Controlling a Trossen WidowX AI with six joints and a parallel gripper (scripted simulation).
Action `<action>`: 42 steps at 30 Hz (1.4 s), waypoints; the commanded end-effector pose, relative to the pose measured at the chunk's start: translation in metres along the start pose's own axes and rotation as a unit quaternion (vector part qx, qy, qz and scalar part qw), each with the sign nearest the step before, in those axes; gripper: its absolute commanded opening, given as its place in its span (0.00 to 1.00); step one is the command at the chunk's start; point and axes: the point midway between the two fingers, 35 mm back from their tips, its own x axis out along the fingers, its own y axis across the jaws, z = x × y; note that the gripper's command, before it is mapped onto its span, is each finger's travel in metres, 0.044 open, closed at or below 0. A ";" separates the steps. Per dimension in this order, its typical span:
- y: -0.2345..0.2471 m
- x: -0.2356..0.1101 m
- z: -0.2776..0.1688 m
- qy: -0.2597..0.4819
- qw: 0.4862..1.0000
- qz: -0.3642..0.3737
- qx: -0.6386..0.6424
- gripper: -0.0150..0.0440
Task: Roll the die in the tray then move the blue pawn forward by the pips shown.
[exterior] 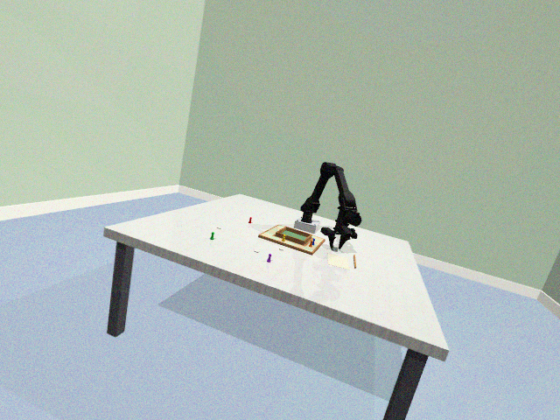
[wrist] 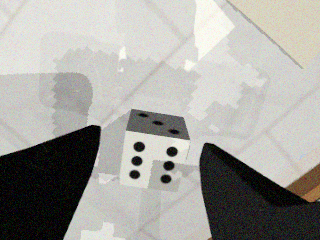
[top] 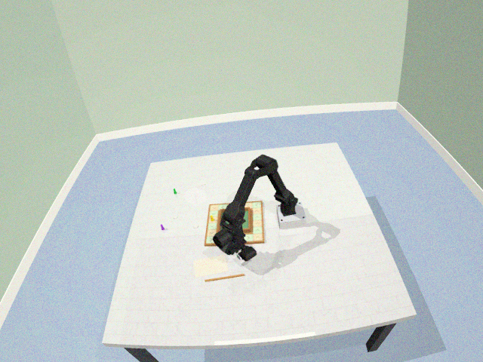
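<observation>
Gripper point(wrist: 150, 165) hangs low over the counter point(top: 312, 272) with its two dark fingers spread either side of the die point(wrist: 156, 150), a gap showing on each side, so nothing is pinched between them; the die sits on the counter just off the game board's point(top: 257, 225) near edge, its face toward the wrist camera showing six pips and the adjoining shaded face three; a cream notepad point(top: 210, 266) lies just beside it, with a pencil point(top: 224, 277) beyond; the blue pawn point(exterior: 312, 241) stands on the board's track near the middle of its near edge, close to the tray point(exterior: 296, 235); a yellow pawn point(top: 211, 218) stands on the board's left side; green point(top: 174, 191) and purple point(top: 161, 226) pawns stand well apart on the counter.
</observation>
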 end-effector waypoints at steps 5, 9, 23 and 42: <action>-0.001 0.004 -0.002 0.004 1.000 -0.003 -0.002 0.42; -0.001 0.004 -0.002 0.004 1.000 -0.003 -0.002 0.37; 0.002 -0.074 0.002 0.004 1.000 -0.003 -0.002 0.25; -0.035 -0.114 -0.010 0.003 0.999 -0.003 0.047 0.25</action>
